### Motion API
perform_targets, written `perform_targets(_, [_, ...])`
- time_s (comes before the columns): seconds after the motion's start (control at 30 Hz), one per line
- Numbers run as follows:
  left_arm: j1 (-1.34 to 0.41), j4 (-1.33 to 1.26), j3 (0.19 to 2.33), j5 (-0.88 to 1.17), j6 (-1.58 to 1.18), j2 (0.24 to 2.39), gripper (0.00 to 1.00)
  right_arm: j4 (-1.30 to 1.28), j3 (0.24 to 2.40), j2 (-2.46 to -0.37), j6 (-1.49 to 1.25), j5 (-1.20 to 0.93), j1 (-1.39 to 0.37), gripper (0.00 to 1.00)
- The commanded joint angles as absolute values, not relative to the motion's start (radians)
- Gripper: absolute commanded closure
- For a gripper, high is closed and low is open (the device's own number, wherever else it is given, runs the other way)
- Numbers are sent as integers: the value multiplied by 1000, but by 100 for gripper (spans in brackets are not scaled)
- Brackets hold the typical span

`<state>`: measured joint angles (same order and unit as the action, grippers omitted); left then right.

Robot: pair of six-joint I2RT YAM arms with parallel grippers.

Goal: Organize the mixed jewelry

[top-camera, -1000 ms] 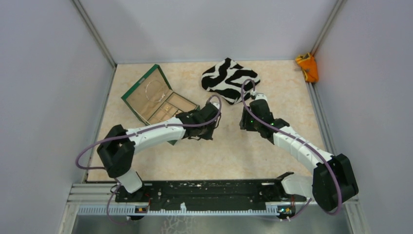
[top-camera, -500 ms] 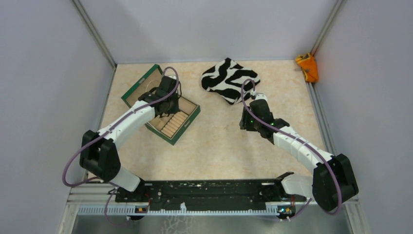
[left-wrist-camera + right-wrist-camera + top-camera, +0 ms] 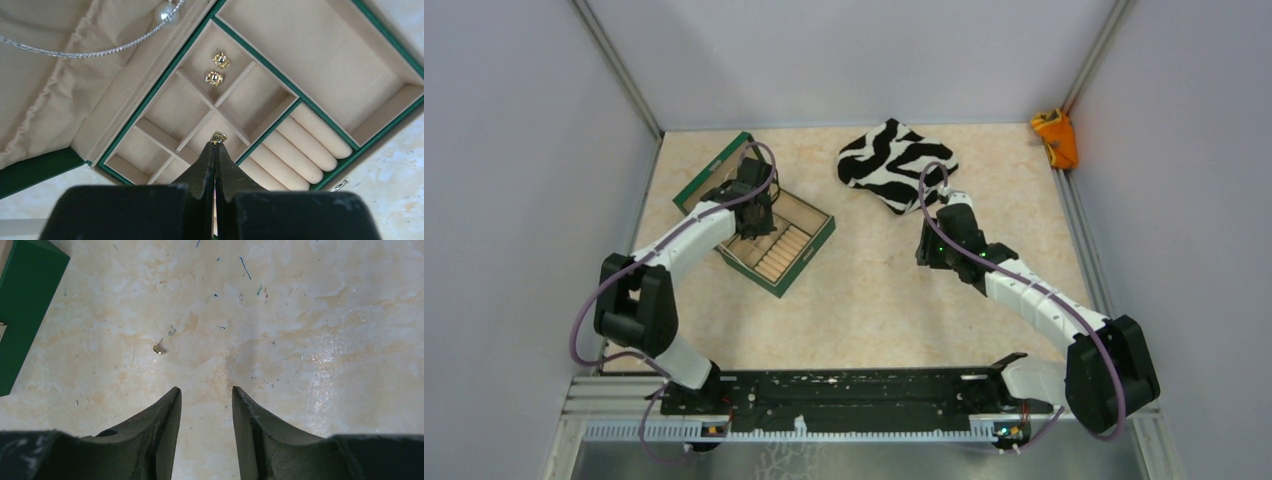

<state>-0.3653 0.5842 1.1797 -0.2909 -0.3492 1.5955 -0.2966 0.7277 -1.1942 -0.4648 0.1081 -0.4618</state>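
My left gripper (image 3: 216, 145) is shut on a tiny gold piece (image 3: 218, 136) that sticks out past its tips. It hangs above the small tan compartments of the dark green box (image 3: 809, 250). One small compartment holds two gold earrings (image 3: 221, 60). A thin silvery hoop (image 3: 75, 52) with a white bead lies in the lid's cloth pocket. My right gripper (image 3: 205, 392) stands open and empty just above the table. A tiny gold stud (image 3: 158, 348) lies on the table ahead of it, to the left.
The zebra-striped cloth (image 3: 894, 165) lies at the back middle. An orange object (image 3: 1056, 135) sits in the back right corner. A corner of the green box (image 3: 20, 300) shows at the left edge of the right wrist view. Grey walls close in three sides.
The left arm swung from the middle of the table back left to over the green box, then a little farther left. The right arm has not moved.
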Motion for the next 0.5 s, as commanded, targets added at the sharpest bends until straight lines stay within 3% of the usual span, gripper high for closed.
perform_targets(0.0, [-358, 564, 1156, -266, -341, 1614, 100, -259, 778, -1192, -462, 114, -459, 58])
perform_targets(0.27, [-358, 528, 1101, -275, -355, 1610, 99, -257, 784, -1197, -457, 109, -459, 58])
perform_targets(0.37, [-358, 525, 1093, -285, -365, 1592, 82, -256, 780, -1196, -457, 109, -459, 58])
perform_targets(0.47, [-359, 530, 1098, -285, -364, 1567, 77, -255, 775, -1195, -460, 110, -459, 58])
